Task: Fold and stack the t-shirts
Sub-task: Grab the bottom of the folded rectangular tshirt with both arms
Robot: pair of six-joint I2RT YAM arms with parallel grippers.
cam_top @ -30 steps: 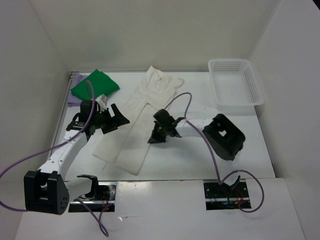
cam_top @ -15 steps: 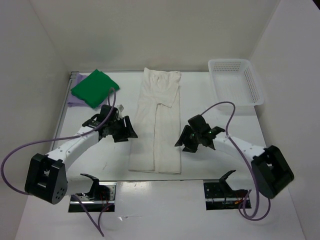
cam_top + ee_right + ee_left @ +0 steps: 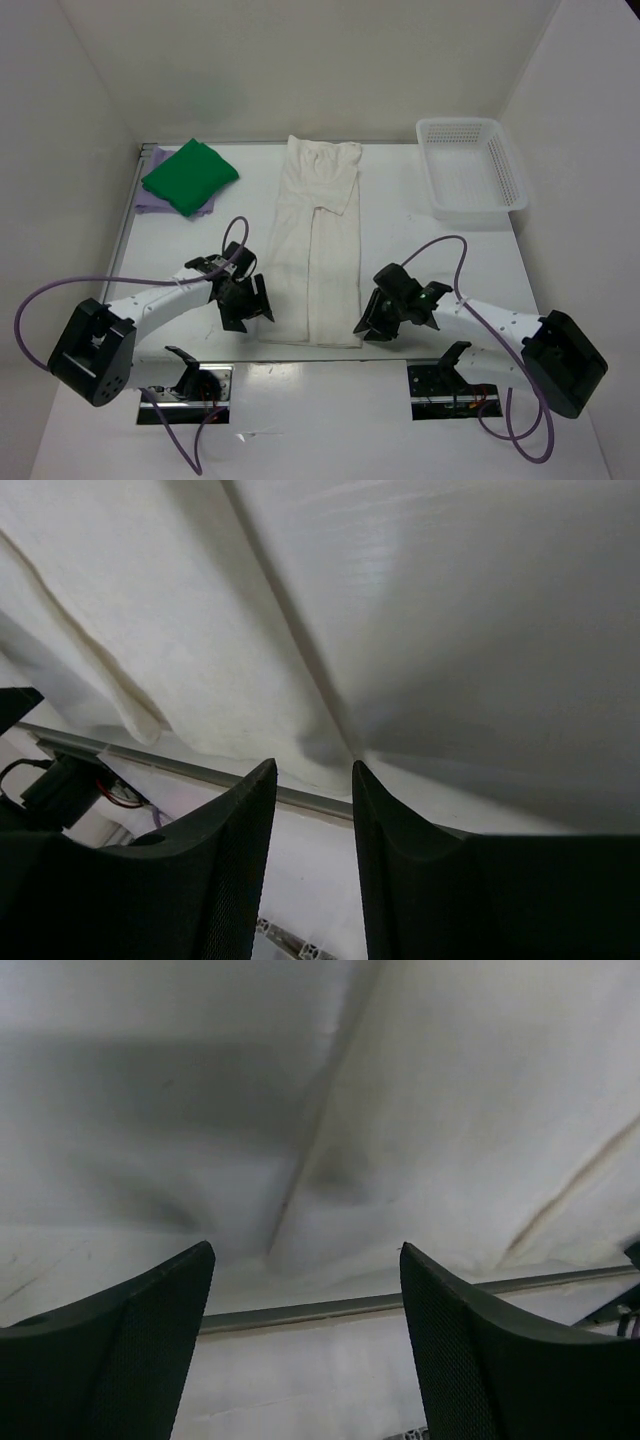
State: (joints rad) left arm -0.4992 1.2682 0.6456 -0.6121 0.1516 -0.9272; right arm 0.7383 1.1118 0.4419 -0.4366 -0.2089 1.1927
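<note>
A cream-white t-shirt (image 3: 315, 240) lies straight down the middle of the table, folded lengthwise into a long strip, collar at the far end. A green t-shirt (image 3: 190, 175) sits folded at the far left on top of a lavender one (image 3: 148, 205). My left gripper (image 3: 252, 308) is low by the white shirt's near left corner, open and empty; in the left wrist view (image 3: 305, 1250) the cloth (image 3: 450, 1110) lies just beyond the tips. My right gripper (image 3: 368, 322) is at the near right corner, open with a narrower gap (image 3: 312, 767), nothing between its fingers, the hem (image 3: 450, 600) just ahead.
A white mesh basket (image 3: 470, 180) stands at the far right. The table's near edge rail (image 3: 350, 1307) runs right under both grippers, also in the right wrist view (image 3: 200, 770). White walls enclose the left, back and right. Purple cables loop off both arms.
A second ago the white shirt lay askew with the arms over its middle. It now lies straight, and both grippers have moved toward the near edge, to its bottom corners.
</note>
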